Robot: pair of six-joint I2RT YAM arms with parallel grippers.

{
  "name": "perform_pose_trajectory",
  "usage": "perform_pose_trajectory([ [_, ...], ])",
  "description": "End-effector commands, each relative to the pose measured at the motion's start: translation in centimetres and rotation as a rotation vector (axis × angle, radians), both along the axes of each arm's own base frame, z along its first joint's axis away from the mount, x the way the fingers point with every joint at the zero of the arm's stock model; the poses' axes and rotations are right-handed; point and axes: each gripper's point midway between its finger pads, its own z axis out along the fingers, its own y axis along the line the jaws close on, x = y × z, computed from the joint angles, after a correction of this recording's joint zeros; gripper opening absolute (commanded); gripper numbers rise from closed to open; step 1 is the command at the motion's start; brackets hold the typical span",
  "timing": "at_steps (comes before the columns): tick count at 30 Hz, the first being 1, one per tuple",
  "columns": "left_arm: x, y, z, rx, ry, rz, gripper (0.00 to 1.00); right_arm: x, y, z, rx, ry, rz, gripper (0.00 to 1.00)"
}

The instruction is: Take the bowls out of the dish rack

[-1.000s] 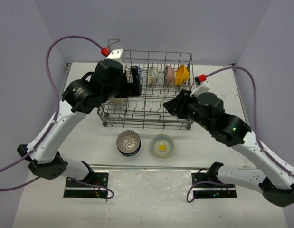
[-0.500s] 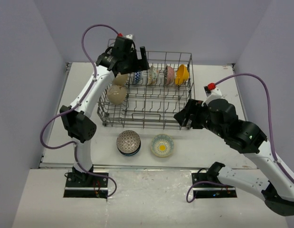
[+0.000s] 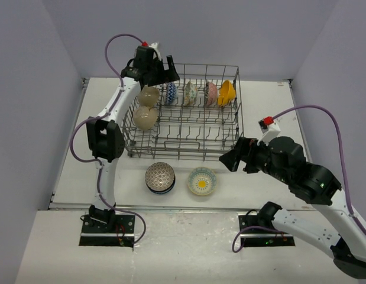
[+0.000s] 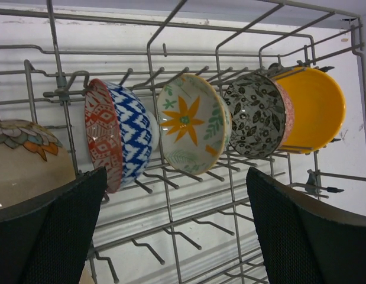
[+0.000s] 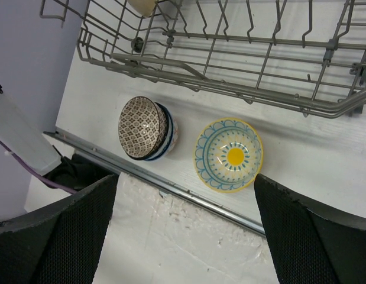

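Left gripper [image 4: 177, 174], jaws wide and empty, faces the orange-flower bowl [image 4: 191, 124] standing on edge in the far row of the dish rack [image 3: 197, 65]. The likely next move is to pinch its rim and lift it clear of the tines. Right gripper [image 5: 185, 177], also wide and empty, hangs to the right of the yellow-centred bowl [image 5: 228, 155] unloaded on the table [image 3: 100, 171], near the rack.

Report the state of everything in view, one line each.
dish rack, on the table, partly loaded
blue-and-red bowl, on edge in the rack
flower bowl, on edge in the rack
leaf-pattern bowl, on edge in the rack
orange-yellow bowl, on edge at the row's end
beige bowls, in the rack's left end
stacked bowls, nested, on the table
yellow-rimmed bowl, upright on the table, empty
left gripper, open, empty
right gripper, open, empty
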Motion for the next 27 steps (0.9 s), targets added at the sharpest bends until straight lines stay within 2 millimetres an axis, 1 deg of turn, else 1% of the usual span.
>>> perform_pose_trajectory([
  [1, 2.5, 1.1, 2.0, -0.061, -0.107, -0.065, 1.00, 0.0, 0.5, 0.1, 0.033, 0.019, -0.003, 0.99],
  [2, 2.5, 0.9, 1.9, -0.084, -0.101, -0.086, 1.00, -0.1, 0.5, 0.0, 0.039, 0.026, -0.006, 0.99],
  [3, 2.9, 1.4, 1.7, -0.104, -0.102, -0.082, 1.00, -0.1, 0.5, 0.1, 0.053, 0.035, -0.017, 0.99],
  [4, 2.8, 1.3, 1.0, -0.123, -0.085, -0.100, 0.99, -0.1, 0.5, -0.2, 0.053, 0.042, -0.025, 0.99],
  [6, 3.1, 1.4, 0.5, -0.136, -0.081, -0.104, 0.99, -0.1, 0.5, -0.2, 0.066, 0.055, -0.035, 0.99],
  [9, 3.2, 0.7, -1.0, -0.175, -0.053, -0.134, 0.97, 0.0, 0.7, -0.2, 0.089, 0.072, -0.050, 0.99],
  [14, 3.3, -0.1, -1.8, -0.217, -0.036, -0.159, 0.93, 0.0, 0.8, 0.1, 0.115, 0.073, -0.062, 0.99],
  [17, 3.3, -0.3, -2.7, -0.227, -0.015, -0.162, 0.92, 0.0, 0.9, 0.0, 0.116, 0.083, -0.059, 0.99],
  [18, 3.3, -0.3, -3.4, -0.230, 0.000, -0.159, 0.91, 0.0, 1.0, -0.1, 0.115, 0.084, -0.061, 0.99],
  [19, 3.3, -0.4, -3.7, -0.234, 0.006, -0.161, 0.89, 0.0, 1.0, 0.0, 0.116, 0.084, -0.060, 0.99],
  [21, 3.3, -0.6, -4.3, -0.243, 0.020, -0.169, 0.88, 0.1, 1.0, 0.0, 0.118, 0.084, -0.060, 0.99],
  [26, 3.3, -1.4, -3.7, -0.295, 0.015, -0.194, 0.84, 0.4, 1.0, 0.0, 0.106, 0.086, -0.073, 0.99],
  [27, 3.3, -1.5, -4.0, -0.302, 0.021, -0.196, 0.83, 0.4, 1.1, -0.1, 0.100, 0.089, -0.072, 0.99],
])
